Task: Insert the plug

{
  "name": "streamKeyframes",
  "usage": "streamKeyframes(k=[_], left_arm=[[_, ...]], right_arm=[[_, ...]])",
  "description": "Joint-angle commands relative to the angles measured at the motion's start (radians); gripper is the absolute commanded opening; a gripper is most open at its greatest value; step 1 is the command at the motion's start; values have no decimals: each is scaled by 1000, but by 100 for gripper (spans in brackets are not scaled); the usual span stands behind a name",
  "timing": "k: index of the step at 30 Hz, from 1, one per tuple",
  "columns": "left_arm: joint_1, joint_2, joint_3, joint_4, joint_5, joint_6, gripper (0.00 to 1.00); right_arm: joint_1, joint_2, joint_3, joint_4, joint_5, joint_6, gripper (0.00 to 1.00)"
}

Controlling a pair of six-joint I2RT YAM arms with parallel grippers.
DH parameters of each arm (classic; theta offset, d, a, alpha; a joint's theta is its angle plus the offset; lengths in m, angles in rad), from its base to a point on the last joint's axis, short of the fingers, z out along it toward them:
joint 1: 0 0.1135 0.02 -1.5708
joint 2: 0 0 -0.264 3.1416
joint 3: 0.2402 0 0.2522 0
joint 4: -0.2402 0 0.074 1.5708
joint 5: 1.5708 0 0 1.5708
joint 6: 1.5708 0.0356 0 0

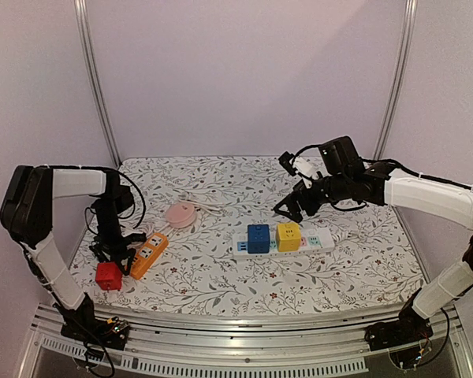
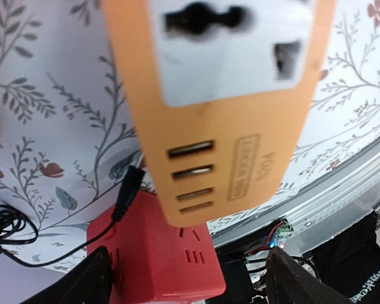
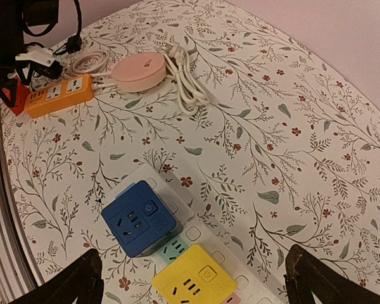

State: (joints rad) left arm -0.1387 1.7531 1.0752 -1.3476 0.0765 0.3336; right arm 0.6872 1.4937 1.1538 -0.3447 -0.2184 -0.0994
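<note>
Far left first: red cube-shaped plastic plug (image 1: 108,276) down on the floral-cloth counter (image 1: 221,287), just at the near end of the orange plastic power strip (image 1: 149,255), touching or very nearly. Straddled by the left end effector (image 2: 187,253), spread fairly wide, with daylight on one side of the cube, so no grip to call yet. Not inserted anywhere; sockets on the orange strip bare. Moving along: round pink cable reel (image 1: 180,213) with its white cord, untouched. Further right, white plastic power strip (image 1: 319,241) carrying a blue cube adapter (image 1: 258,238) and a yellow cube adapter (image 1: 288,235). Just beyond, right end effector (image 3: 193,266) hovering, fully wide, holding nothing. Early days by the look of it: grasp, lift, alignment and push all to come.
</note>
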Motion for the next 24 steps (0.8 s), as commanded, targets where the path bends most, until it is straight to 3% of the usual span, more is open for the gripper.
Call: streamKeyframes(k=[1,6,11,17,20,24], left_arm=[[-88,-63,17,-62,11,69,84],[-85,-250,8,-72,-137,329,99],[-69,-500,-70,-8,-266,629,100],[-14,-667,-211,66,-251,1014,100],[24,-670,-278,210,-245,1084,100],[50,-610,-302,263,-220,1087,100]], right_arm=[[6,10,22,-27,9,-20,99],[6,7,20,-38,10,-30,99],[9,15,24,-43,-9,-36,99],[21,18,24,-42,-2,-33,99],[29,9,9,-42,6,-28,99],[35,-25,-18,-41,4,-30,99]])
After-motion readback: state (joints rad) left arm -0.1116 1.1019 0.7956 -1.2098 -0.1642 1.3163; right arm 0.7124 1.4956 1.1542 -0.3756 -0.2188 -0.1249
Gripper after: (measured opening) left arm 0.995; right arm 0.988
